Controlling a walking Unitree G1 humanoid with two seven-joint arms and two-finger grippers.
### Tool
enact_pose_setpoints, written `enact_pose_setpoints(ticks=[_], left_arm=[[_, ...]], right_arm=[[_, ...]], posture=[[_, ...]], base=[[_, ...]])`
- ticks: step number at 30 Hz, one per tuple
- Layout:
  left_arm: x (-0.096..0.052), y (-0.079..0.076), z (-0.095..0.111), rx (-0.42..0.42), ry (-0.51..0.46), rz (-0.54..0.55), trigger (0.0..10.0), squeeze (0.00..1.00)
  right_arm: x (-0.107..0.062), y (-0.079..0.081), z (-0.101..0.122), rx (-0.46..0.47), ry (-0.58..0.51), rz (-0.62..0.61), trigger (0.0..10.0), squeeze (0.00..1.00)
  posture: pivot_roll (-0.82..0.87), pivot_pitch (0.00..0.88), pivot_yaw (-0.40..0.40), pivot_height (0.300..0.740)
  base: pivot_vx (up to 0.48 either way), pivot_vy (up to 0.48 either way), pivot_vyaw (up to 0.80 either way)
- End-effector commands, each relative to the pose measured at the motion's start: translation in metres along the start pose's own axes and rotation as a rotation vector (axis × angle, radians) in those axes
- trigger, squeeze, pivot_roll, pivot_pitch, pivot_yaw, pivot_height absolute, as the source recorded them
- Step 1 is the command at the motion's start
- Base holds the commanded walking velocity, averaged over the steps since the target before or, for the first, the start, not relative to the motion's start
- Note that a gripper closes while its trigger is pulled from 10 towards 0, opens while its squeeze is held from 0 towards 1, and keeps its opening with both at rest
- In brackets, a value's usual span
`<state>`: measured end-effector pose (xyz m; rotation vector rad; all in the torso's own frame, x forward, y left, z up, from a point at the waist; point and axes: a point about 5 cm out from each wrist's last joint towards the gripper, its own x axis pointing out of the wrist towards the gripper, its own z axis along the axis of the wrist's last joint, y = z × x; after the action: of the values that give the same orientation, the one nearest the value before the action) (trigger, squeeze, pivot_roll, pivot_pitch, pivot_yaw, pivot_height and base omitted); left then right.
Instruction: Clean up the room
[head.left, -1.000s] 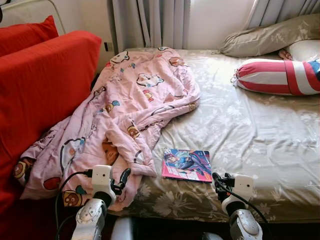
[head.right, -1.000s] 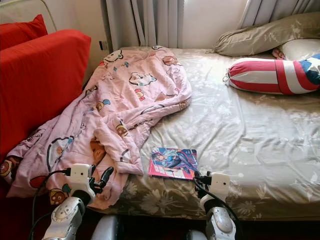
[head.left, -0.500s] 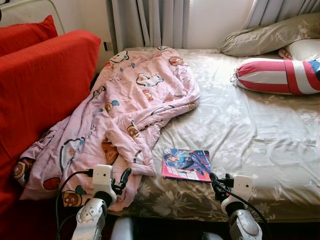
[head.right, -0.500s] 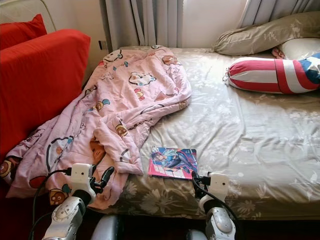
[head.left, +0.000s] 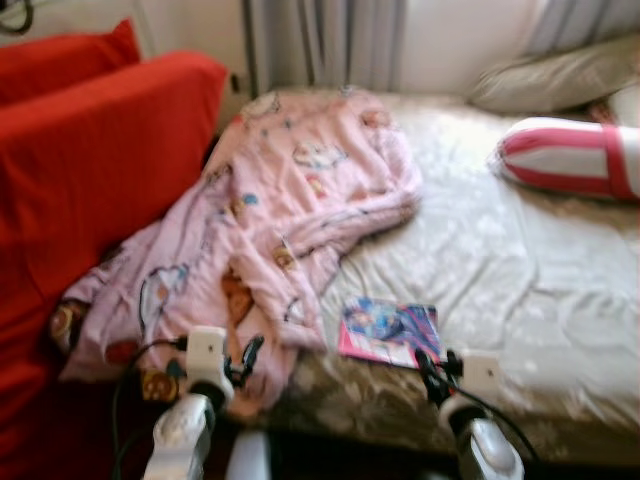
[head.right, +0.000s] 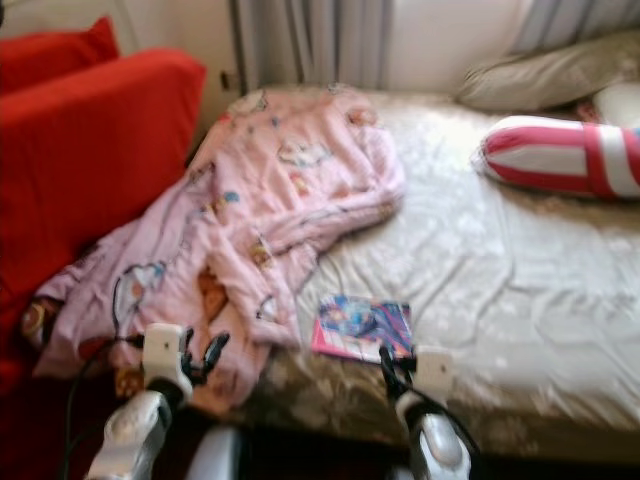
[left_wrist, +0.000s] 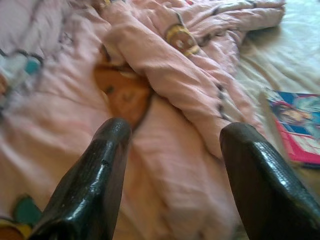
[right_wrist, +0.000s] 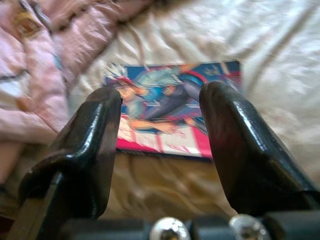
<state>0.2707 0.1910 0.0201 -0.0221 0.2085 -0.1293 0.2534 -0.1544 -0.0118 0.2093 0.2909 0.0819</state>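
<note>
A colourful comic book (head.left: 390, 333) lies flat near the front edge of the bed (head.left: 560, 300). Beside it, a crumpled pink cartoon blanket (head.left: 270, 220) sprawls over the bed's left side and hangs off toward the red sofa. My right gripper (right_wrist: 160, 120) is open and low at the bed's front edge, its fingers framing the book (right_wrist: 175, 112) just ahead without touching it. My left gripper (left_wrist: 172, 145) is open too, hovering just above the blanket's lower folds (left_wrist: 165, 70). The head views are blurred.
A red sofa (head.left: 90, 170) with a red cushion stands close on the left. A red and white striped bolster (head.left: 575, 160) and a beige pillow (head.left: 560, 80) lie at the bed's far right. Grey curtains (head.left: 330, 40) hang behind.
The whole scene has shifted right and gone blurred, so the camera has moved. Both grippers hold much the same pose.
</note>
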Motion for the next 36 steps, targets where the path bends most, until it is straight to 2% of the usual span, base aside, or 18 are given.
enact_pose_setpoints(ticks=[1, 9, 22, 26, 28, 36], left_arm=[[0.005, -0.008, 0.003, -0.021, -0.012, -0.021, 10.0, 0.0], [0.004, -0.007, 0.003, -0.014, -0.009, -0.017, 10.0, 0.0], [0.007, -0.01, 0.01, -0.016, -0.034, -0.026, 10.0, 0.0], [0.01, -0.014, 0.015, -0.014, -0.049, -0.039, 10.0, 0.0], [0.011, -0.015, 0.018, -0.013, -0.054, -0.042, 10.0, 0.0], [0.011, -0.018, 0.024, -0.005, -0.076, -0.048, 10.0, 0.0]], right_arm=[[-0.004, -0.011, -0.001, -0.003, 0.003, -0.029, 10.0, 0.0], [-0.003, -0.009, 0.0, 0.001, 0.004, -0.019, 10.0, 0.0], [0.005, 0.001, 0.005, 0.0, -0.001, 0.024, 10.0, 0.0], [0.01, 0.004, 0.006, 0.046, 0.021, 0.034, 10.0, 0.0], [0.013, 0.0, 0.008, 0.064, 0.026, 0.014, 10.0, 0.0], [0.02, -0.007, 0.01, 0.246, 0.047, -0.07, 10.0, 0.0]], posture=[[0.03, 0.024, -0.002, 0.611], [0.03, 0.026, -0.004, 0.611], [0.05, 0.072, 0.0, 0.611], [0.07, 0.103, 0.003, 0.611], [0.07, 0.113, 0.006, 0.611], [0.12, 0.174, 0.021, 0.611]], base=[[0.322, 0.0, 0.0], [0.312, 0.0, 0.0], [0.0, 0.0, 0.0], [0.0, 0.0, 0.0], [0.0, 0.0, 0.0], [0.0, 0.0, 0.0]])
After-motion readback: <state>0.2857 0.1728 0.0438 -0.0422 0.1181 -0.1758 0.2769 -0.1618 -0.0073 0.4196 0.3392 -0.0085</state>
